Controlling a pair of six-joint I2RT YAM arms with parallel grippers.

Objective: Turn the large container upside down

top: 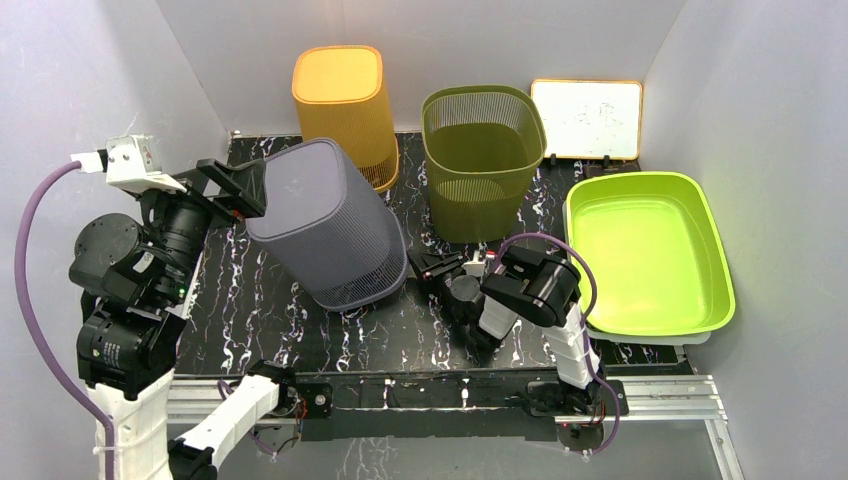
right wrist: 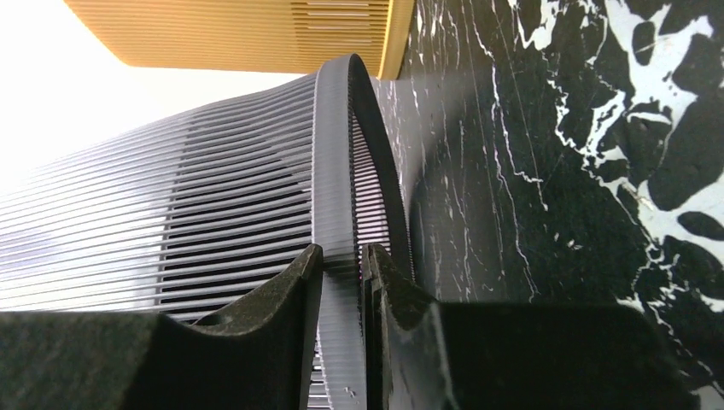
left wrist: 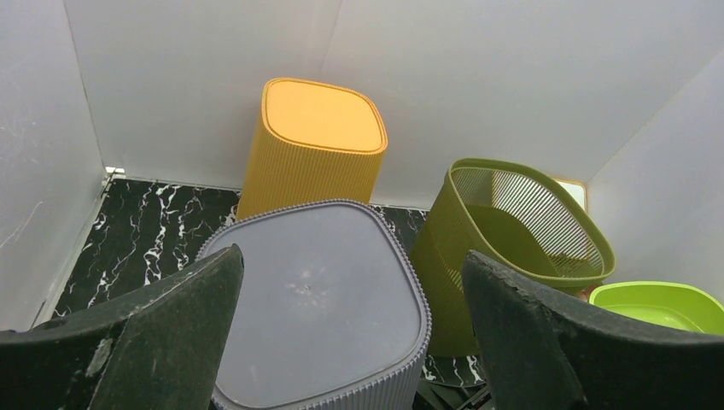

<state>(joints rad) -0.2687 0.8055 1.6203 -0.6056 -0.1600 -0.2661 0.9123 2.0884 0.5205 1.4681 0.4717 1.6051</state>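
The large grey ribbed container (top: 325, 220) stands tilted on the black marble table, closed base up and leaning left, open mouth down. My right gripper (top: 428, 270) is shut on its rim at the lower right. In the right wrist view the two fingers pinch the rim (right wrist: 337, 188) at my right gripper (right wrist: 344, 256). My left gripper (top: 238, 187) is open at the container's base on the upper left. In the left wrist view the flat grey base (left wrist: 316, 299) lies between and beyond the spread fingers of my left gripper (left wrist: 352, 265).
An orange container (top: 345, 100) stands upside down at the back. An olive mesh basket (top: 483, 160) stands upright to its right. A lime tray (top: 722, 275) lies at the right. A small whiteboard (top: 588, 118) leans on the back wall. Walls close in on both sides.
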